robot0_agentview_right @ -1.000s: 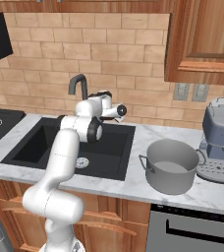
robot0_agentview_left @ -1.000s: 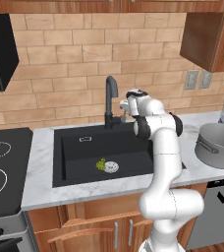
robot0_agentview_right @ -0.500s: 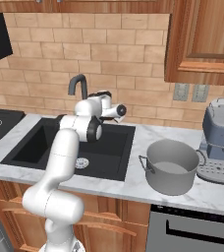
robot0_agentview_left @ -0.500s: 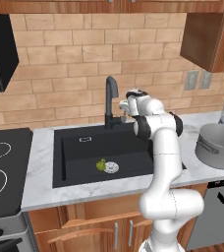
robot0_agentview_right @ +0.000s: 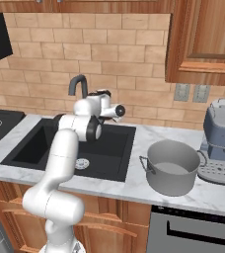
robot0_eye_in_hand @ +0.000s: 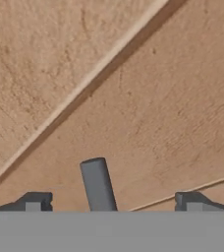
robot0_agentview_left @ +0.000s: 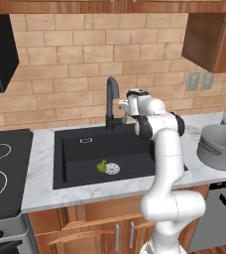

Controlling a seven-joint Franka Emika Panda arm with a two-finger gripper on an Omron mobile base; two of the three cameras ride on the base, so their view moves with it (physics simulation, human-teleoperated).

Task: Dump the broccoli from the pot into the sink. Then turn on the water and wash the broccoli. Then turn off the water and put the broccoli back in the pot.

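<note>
**Ana:** Left base view first. What have you got?

**Ben:** A black sink (robot0_agentview_left: 75, 149) set in the white marble counter (robot0_agentview_left: 40, 183). The broccoli (robot0_agentview_left: 101, 166) lies on the basin floor, touching the left side of the round silver drain (robot0_agentview_left: 112, 169). The dark gooseneck faucet (robot0_agentview_left: 111, 101) stands at the back rim, with no stream under its spout.

**Ana:** And the arm?

**Ben:** It rises from the lower right and bends so the hand sits up by the faucet, just to its right, pointing toward the brick wall (robot0_agentview_left: 60, 74). The grey pot (robot0_agentview_left: 219, 146) stands on the counter well to the right of the sink (cut off by the frame edge). A black stovetop (robot0_agentview_left: 1, 173) lies to the left.

**Ana:** Right base view?

**Ben:** Same layout from the other side. The pot (robot0_agentview_right: 171, 167) is upright on the counter between the sink (robot0_agentview_right: 109, 148) and a grey coffee machine (robot0_agentview_right: 222, 143). I can see the drain (robot0_agentview_right: 82, 163) beside the arm, but the broccoli is hidden behind it. The hand is level with the faucet (robot0_agentview_right: 78, 86), right next to it.

**Ana:** Hand view, then. How do the jaws stand?

**Ben:** The gripper (robot0_eye_in_hand: 111, 202) is spread wide, one fingertip (robot0_eye_in_hand: 34, 201) far left, the other far right. A small dark grey lever (robot0_eye_in_hand: 98, 184) sticks up between them, touching neither (nothing is gripped). Behind it is brick, close up.
</note>
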